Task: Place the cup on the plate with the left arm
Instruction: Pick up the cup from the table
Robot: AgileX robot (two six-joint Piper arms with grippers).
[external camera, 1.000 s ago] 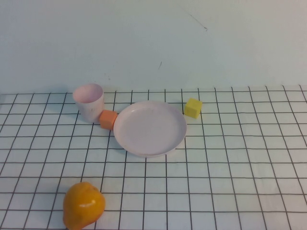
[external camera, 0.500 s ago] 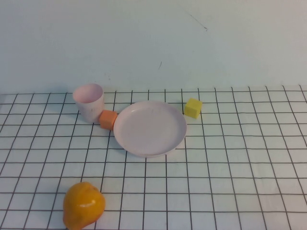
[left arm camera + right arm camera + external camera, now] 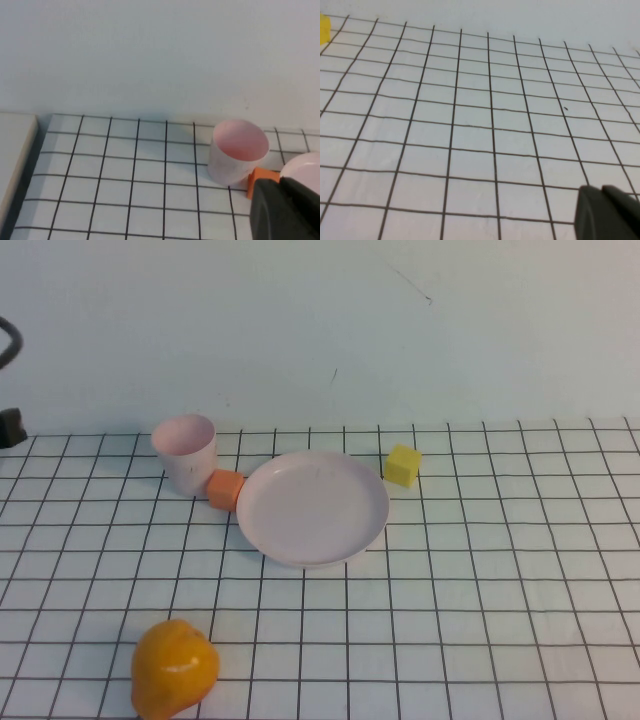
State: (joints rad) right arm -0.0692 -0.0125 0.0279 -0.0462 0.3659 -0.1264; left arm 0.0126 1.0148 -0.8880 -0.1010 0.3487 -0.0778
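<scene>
Cup (image 3: pixel 185 452) upright beside plate (image 3: pixel 313 507); L pincer (image 3: pixel 285 210) high up away from cup, R pincer (image 3: pixel 607 212) over grid

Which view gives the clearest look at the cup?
The left wrist view: the cup is near, upright and empty, the left tool well away from it. The high view shows it whole but farther off. The right wrist view shows only grid, the right tool and the yellow cube at the edge.
</scene>
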